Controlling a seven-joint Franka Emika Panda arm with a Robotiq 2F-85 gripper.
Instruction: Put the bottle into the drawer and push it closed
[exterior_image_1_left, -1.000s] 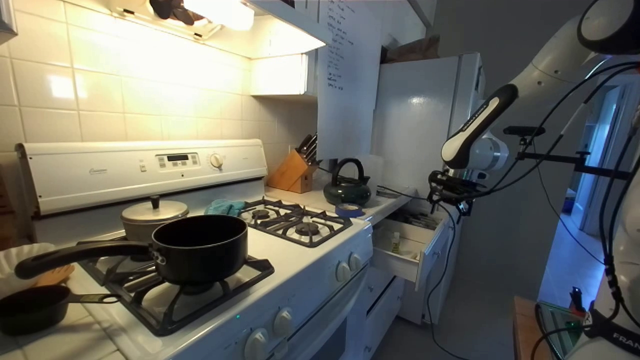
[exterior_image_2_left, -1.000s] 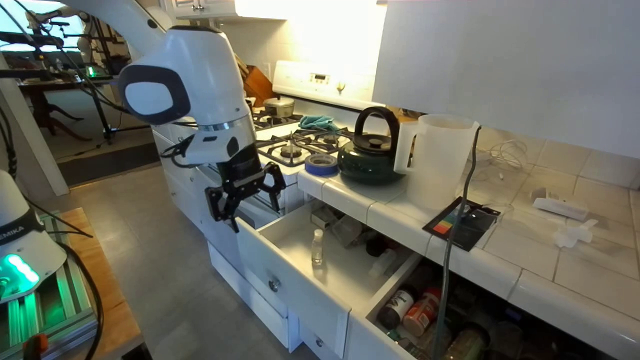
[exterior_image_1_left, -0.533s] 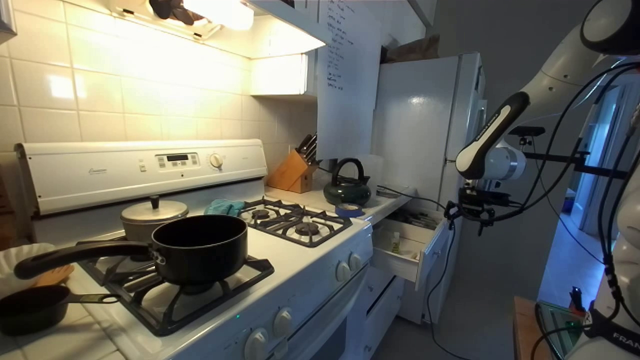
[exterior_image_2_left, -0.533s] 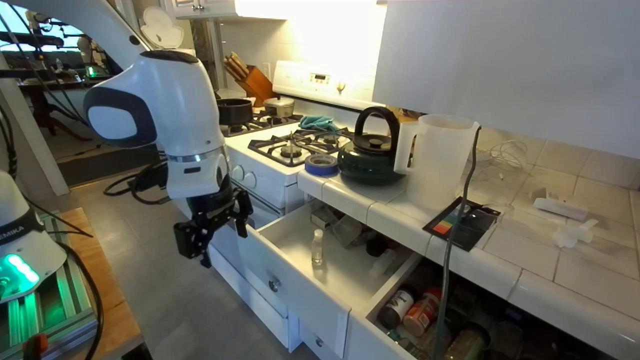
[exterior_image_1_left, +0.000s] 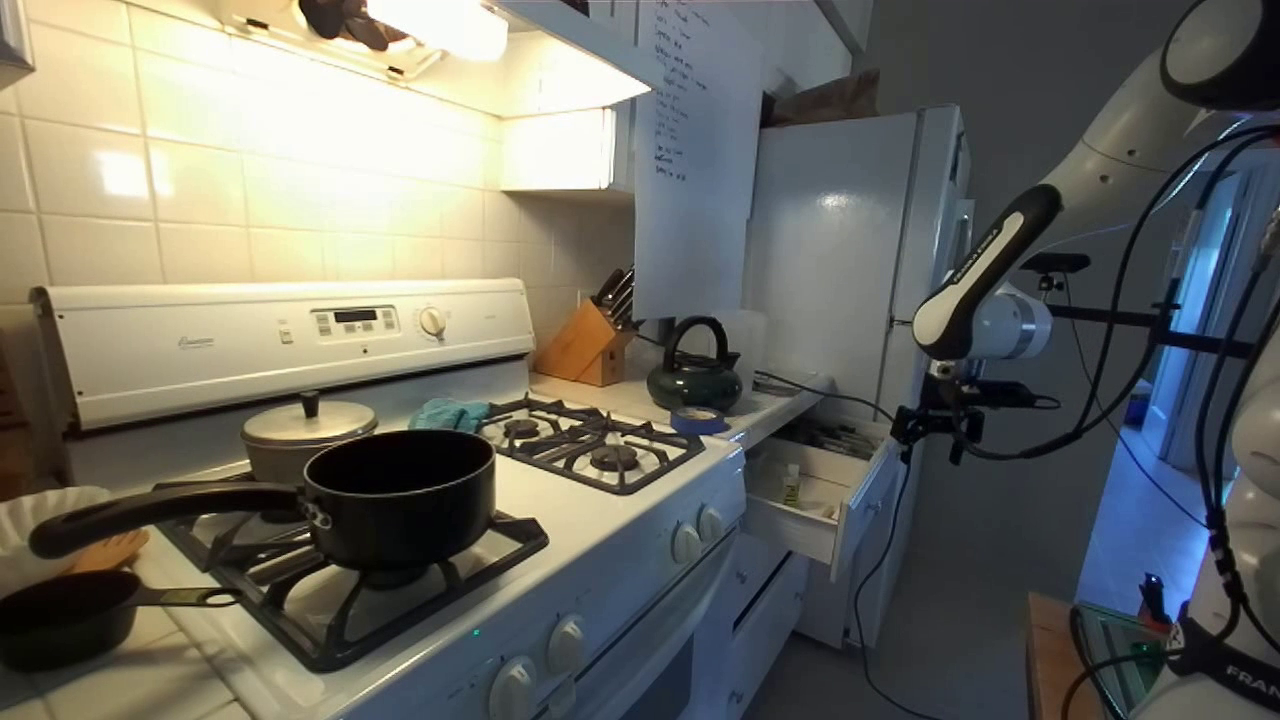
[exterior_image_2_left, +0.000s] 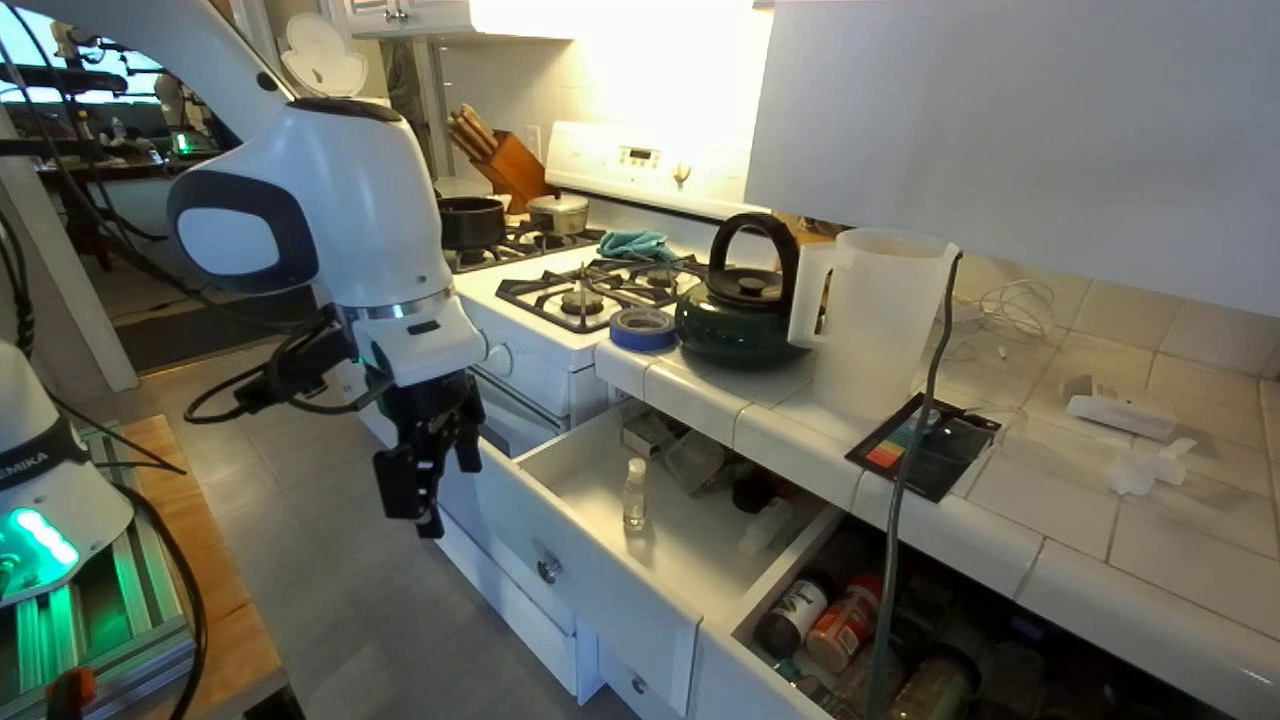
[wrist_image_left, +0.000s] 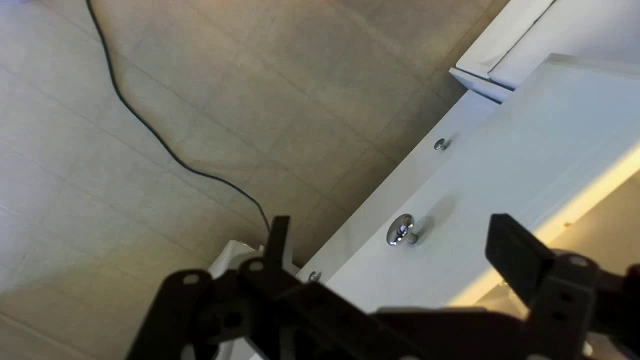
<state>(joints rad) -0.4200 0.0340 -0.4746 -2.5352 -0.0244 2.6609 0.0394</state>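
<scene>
The small clear bottle (exterior_image_2_left: 634, 497) stands upright inside the open white drawer (exterior_image_2_left: 590, 570), near its front. It also shows in an exterior view (exterior_image_1_left: 791, 485). The drawer is pulled out below the counter. In the wrist view its flat white front (wrist_image_left: 490, 175) and round metal knob (wrist_image_left: 400, 230) show, the knob lying between the fingers in the picture but farther off. My gripper (exterior_image_2_left: 450, 490) is open and empty, outside the drawer near the far end of its front. It also shows in an exterior view (exterior_image_1_left: 925, 445) and in the wrist view (wrist_image_left: 390, 225). The bottle is partly visible in the wrist view.
A second open drawer (exterior_image_2_left: 740, 690) with several jars is beside it. A lower drawer (exterior_image_2_left: 520, 610) sticks out slightly. A grey cable (exterior_image_2_left: 890, 520) hangs over the counter edge. A kettle (exterior_image_2_left: 740, 320), a pitcher (exterior_image_2_left: 880, 330) and blue tape (exterior_image_2_left: 642, 330) stand on the counter above.
My gripper has moved away from above the drawer's far front corner, outward and lower. In the last half second the wrist has turned. The bottle and drawer have not moved.
</scene>
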